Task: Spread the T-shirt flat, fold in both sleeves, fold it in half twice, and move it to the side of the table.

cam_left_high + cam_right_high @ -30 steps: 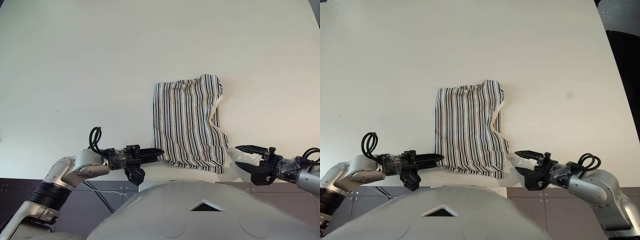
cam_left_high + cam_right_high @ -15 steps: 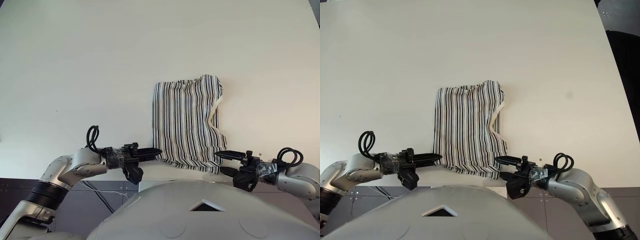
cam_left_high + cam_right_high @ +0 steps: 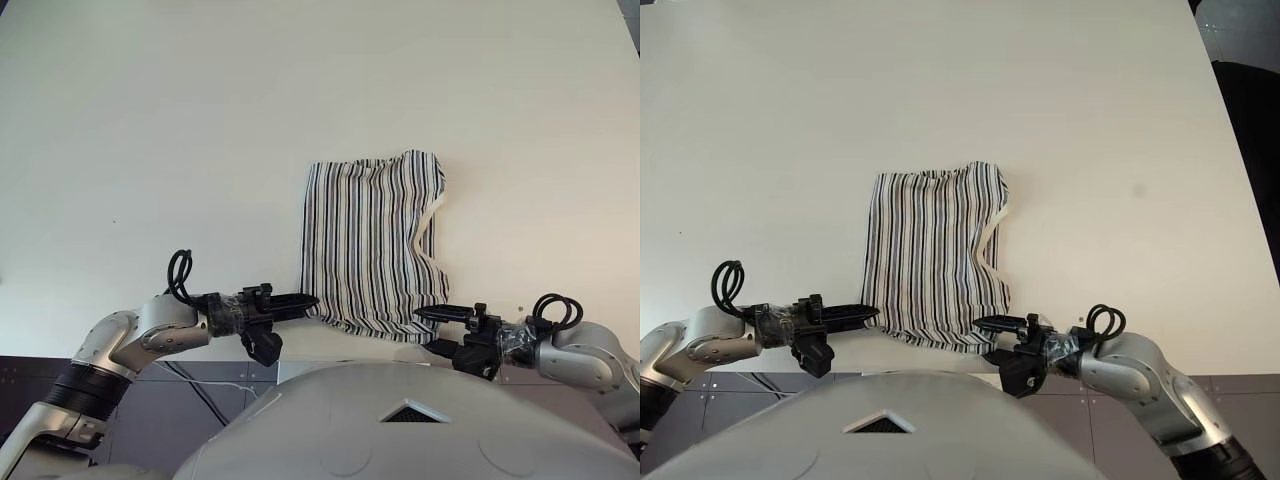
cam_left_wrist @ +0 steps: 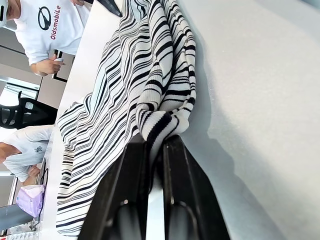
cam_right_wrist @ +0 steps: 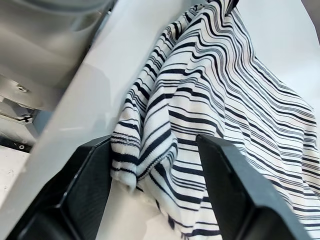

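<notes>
I saw the black-and-white striped fabric T-shirt [image 3: 370,245] lying folded at the white table [image 3: 200,150]'s near edge. My left gripper [image 3: 305,300] pinched its near-left corner between narrow fingers. My right gripper [image 3: 985,338] stood wide, its fingers straddling the near-right corner.

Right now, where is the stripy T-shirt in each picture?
Left eye view: the T-shirt lies right of middle, at the table's near edge.
Right eye view: the T-shirt lies a bit left of middle.
Left wrist view: close up, its corner pinched in the left hand.
Right wrist view: close up, its other near corner inside the open right hand.
Shared landmark: the white table under it.
</notes>
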Tool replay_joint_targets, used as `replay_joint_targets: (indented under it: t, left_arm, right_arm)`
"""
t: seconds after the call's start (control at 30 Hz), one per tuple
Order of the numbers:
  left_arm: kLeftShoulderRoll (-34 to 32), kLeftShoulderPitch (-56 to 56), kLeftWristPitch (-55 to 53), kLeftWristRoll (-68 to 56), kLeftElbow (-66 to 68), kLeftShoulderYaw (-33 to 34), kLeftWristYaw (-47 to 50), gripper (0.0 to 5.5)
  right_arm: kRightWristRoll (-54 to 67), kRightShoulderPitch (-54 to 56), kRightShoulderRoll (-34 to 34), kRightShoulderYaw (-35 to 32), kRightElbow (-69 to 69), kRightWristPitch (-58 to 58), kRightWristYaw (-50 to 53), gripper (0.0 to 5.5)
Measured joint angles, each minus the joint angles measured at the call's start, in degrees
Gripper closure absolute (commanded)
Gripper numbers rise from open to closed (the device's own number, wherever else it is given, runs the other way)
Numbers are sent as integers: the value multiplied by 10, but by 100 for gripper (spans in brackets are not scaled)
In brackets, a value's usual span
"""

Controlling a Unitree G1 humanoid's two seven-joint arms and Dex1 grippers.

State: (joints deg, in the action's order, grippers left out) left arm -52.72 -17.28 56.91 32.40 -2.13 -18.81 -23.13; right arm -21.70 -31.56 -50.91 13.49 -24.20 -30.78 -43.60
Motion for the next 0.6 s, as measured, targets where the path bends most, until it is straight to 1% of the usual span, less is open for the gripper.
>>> replay_joint_targets:
  t: [0.2,0.5,0.6]
  left_arm:
    - [-3,-1,0,1,0,3,0,534]
    - [-5,-4,-1,4,-3,6,0,534]
    - [-5,-4,-1,4,-3,6,0,534]
  right_arm:
    - [0,15,3,3,17,0,22,264]
    - [0,7,-4,14,13,9,15,449]
    - [4,3,-10,15,11,11,10,501]
